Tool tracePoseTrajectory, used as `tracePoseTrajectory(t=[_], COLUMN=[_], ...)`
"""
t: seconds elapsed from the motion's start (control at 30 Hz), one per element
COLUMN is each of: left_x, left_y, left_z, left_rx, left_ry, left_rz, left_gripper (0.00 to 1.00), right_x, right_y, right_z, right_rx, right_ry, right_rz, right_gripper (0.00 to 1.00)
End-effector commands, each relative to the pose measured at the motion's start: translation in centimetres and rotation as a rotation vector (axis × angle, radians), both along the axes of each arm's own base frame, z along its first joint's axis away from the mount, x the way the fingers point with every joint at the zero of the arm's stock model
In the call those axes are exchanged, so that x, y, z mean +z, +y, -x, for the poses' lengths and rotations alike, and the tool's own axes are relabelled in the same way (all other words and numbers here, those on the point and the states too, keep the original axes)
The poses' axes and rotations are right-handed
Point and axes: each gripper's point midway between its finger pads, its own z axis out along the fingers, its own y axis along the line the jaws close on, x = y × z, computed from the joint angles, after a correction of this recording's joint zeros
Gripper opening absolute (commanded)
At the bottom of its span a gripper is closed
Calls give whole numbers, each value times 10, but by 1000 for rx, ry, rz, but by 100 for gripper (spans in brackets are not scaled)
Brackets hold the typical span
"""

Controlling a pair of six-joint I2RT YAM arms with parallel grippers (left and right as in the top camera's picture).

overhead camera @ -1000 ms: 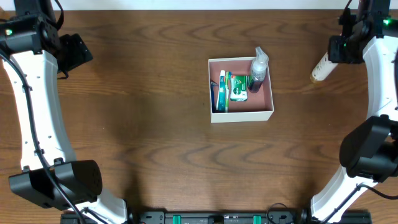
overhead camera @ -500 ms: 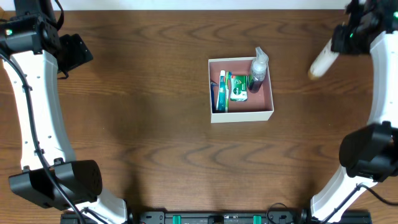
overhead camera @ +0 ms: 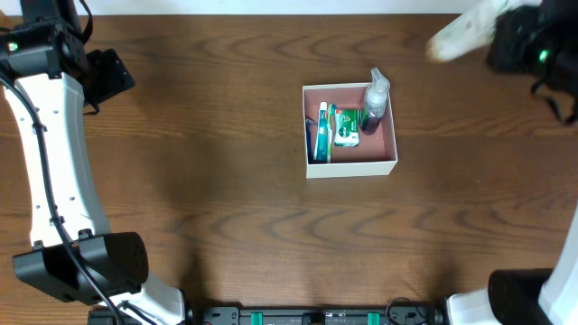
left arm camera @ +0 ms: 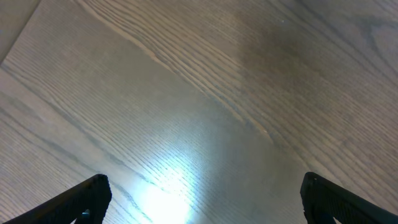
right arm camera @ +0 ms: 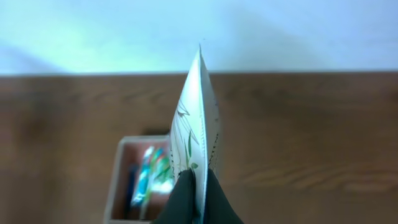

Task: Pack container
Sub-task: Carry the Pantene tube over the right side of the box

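Observation:
The container (overhead camera: 350, 165) is a square white-walled box with a pink-brown inside, at the table's middle. It holds a toothbrush pack, a green box and a small clear bottle (overhead camera: 375, 101). My right gripper (overhead camera: 506, 36) at the far right back is shut on a white tube (overhead camera: 459, 34) and holds it up in the air. In the right wrist view the tube (right arm camera: 198, 124) stands edge-on between the shut fingers (right arm camera: 199, 186), with the container (right arm camera: 124, 186) blurred below left. My left gripper (left arm camera: 202, 199) is open over bare wood at the far left.
The left arm (overhead camera: 54, 135) runs along the left side of the wooden table (overhead camera: 208, 181). The table's back edge meets a white wall (right arm camera: 186, 31). The right arm's base sits at the lower right (overhead camera: 524, 302).
My right gripper has lifted the white tube off the table at the right and swung it up and toward the back. The left arm has not moved.

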Motion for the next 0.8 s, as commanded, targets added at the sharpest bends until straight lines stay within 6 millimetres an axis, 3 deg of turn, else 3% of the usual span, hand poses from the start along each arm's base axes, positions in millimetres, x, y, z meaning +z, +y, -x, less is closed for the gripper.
tracePoseTrajectory(t=[0.0,0.17,0.4,0.77], left_x=[-5,-5,-5,-5], left_y=[3,3,3,3], left_z=[1,1,1,1], left_rx=[8,9,9,8], left_ry=[19,19,19,19], left_rz=[-3,-3,-3,-3], left_gripper=[98,98,98,98], right_x=[-17,-44,-65,-140], right_y=[20,34,46,67], right_z=[9,25,14,-8], right_rx=[-13,18,38,70], right_ry=[96,228,290,461], right_rz=[-80,-58,-50,-3], right_gripper=[1,1,1,1])
